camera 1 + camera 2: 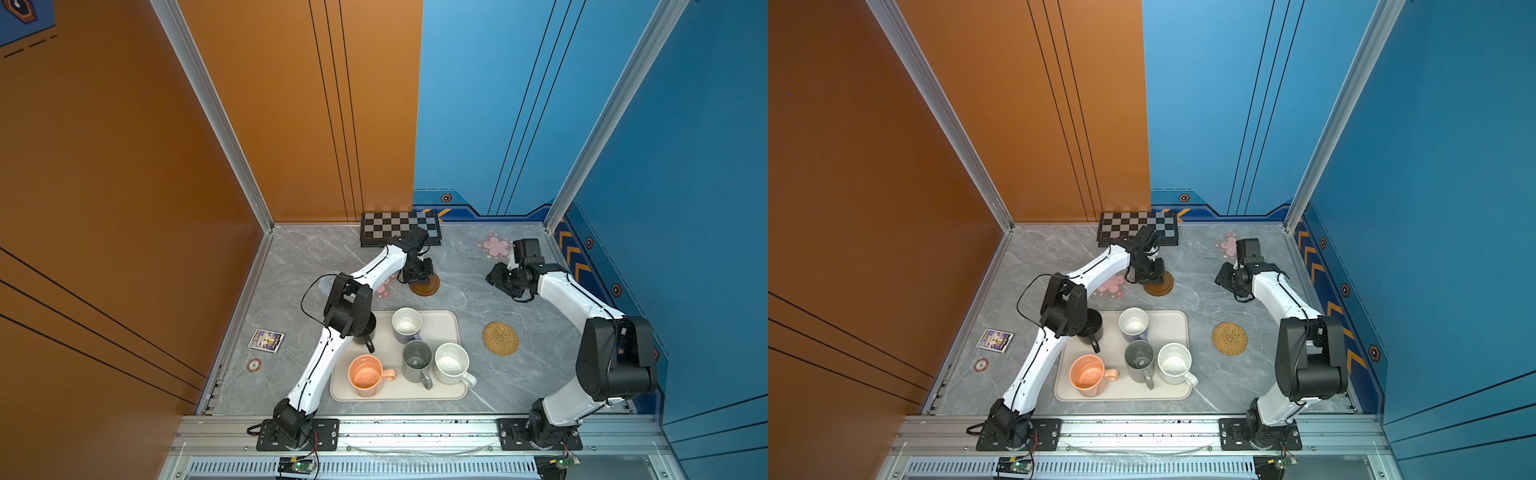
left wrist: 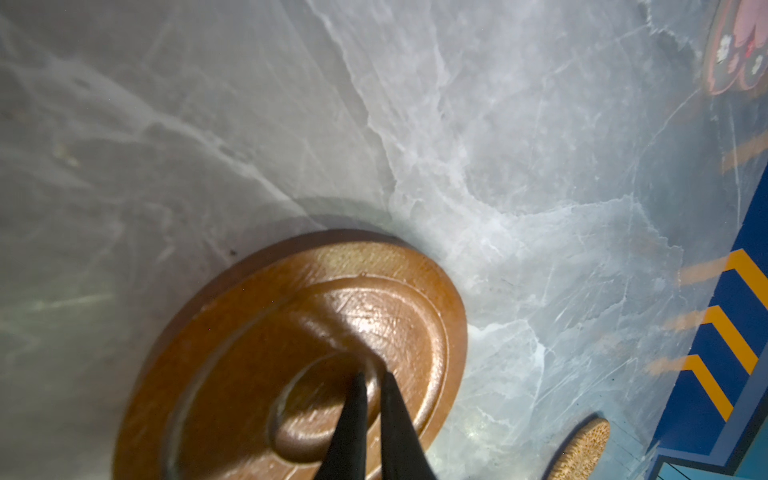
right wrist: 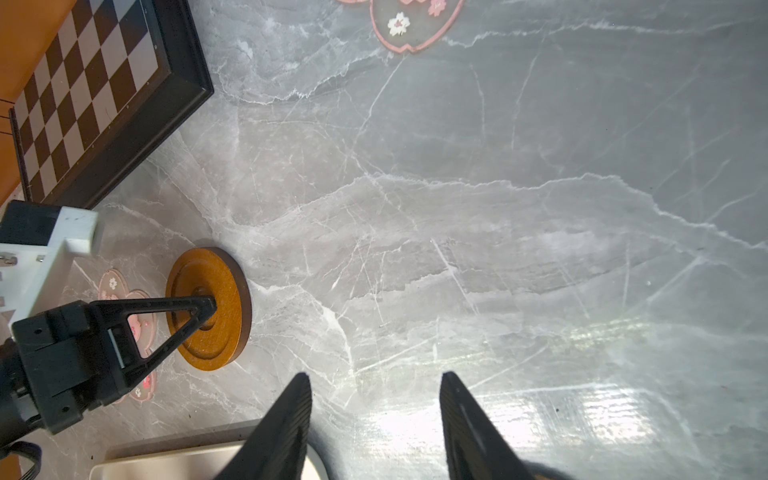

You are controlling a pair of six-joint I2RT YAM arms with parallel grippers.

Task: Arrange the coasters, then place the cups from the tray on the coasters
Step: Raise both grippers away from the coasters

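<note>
Grey marble tabletop (image 1: 465, 291), orange and blue walls behind. Left gripper (image 2: 374, 376): jaws together, tips touching the centre recess of the brown wooden coaster (image 2: 257, 332), which lies flat directly beneath, just beside a pink flower coaster (image 3: 114, 284). Right gripper (image 3: 376, 376): jaws apart, empty, over bare marble, well apart from the wooden coaster.
</note>
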